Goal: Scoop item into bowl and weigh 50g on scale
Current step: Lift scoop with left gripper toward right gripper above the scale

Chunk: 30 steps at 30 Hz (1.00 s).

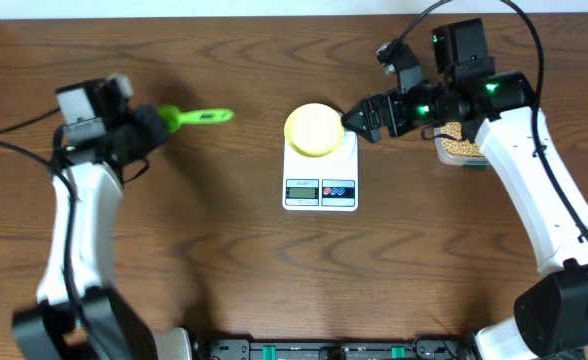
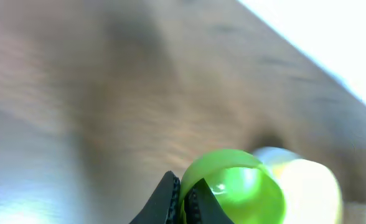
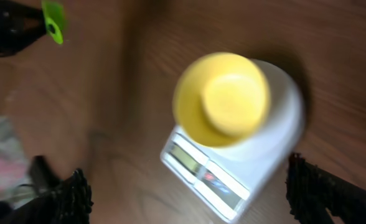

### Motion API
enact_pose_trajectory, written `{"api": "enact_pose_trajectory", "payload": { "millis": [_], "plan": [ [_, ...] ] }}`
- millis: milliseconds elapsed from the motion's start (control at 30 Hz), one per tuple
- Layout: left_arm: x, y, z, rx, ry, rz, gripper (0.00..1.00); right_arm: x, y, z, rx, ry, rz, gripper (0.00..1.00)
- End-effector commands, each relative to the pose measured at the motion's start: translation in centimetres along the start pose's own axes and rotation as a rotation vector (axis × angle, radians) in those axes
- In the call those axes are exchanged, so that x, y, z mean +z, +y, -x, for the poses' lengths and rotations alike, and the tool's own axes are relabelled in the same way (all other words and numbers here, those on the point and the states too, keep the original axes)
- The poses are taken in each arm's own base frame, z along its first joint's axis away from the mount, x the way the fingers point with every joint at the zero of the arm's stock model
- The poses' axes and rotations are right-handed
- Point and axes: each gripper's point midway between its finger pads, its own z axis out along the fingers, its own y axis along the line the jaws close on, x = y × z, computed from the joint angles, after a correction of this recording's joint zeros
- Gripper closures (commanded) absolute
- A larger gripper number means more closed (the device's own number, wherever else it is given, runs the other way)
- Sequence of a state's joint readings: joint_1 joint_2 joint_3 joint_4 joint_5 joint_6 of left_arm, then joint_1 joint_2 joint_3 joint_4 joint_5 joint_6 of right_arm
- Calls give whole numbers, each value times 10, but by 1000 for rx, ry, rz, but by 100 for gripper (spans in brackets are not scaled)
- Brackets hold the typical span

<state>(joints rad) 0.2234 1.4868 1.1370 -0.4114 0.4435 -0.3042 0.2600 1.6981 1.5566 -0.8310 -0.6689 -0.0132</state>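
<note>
The scale [image 1: 320,190] sits mid-surface, the bowl [image 1: 292,130], seemingly empty, on its platform; right jaws gape just right of it. Well left of the scale, left jaws clamp a green scoop [image 1: 202,117]. The beans [image 1: 456,147] lie farther right: reaching across could knock the bowl.

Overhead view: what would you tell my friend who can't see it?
A small round pale yellow bowl sits on a flat white digital scale. The open right gripper is beside it; the left gripper grips a bright green plastic scoop.
</note>
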Motion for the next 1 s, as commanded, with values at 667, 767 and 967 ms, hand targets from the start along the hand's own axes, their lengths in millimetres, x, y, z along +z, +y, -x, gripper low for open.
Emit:
{"api": "enact_pose_trajectory", "payload": {
  "millis": [667, 767, 967],
  "plan": [
    [-4, -155, -63, 62, 96, -287, 93, 7, 111, 24, -127, -71, 367, 24],
    [-7, -168, -65, 75, 109, -351, 93, 7, 111, 24, -127, -71, 367, 30],
    [-11, -178, -63, 58, 110, -400, 93, 8, 107, 25, -127, -77, 345, 46]
  ]
}}
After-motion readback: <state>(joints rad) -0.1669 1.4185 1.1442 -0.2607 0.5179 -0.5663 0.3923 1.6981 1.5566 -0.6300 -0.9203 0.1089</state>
